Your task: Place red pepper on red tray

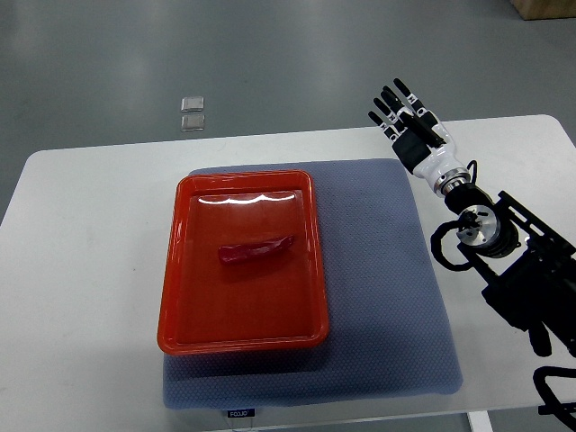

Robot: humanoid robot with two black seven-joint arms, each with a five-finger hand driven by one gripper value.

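right hand (pixel 407 119) fingers spread and empty, beyond the mat's far corner, red pepper (pixel 258 249) in red tray (pixel 189 270)

A red pepper (pixel 257 249) lies lengthwise across the middle of a red tray (pixel 180 297), which sits on a grey-blue mat (pixel 387 306) spread over a white table (pixel 81 270). The right hand (pixel 409 126) hovers with fingers spread over the mat's far right corner, well apart from the tray and holding nothing. Two small clear packets (pixel 192 112) lie on the floor beyond the table.
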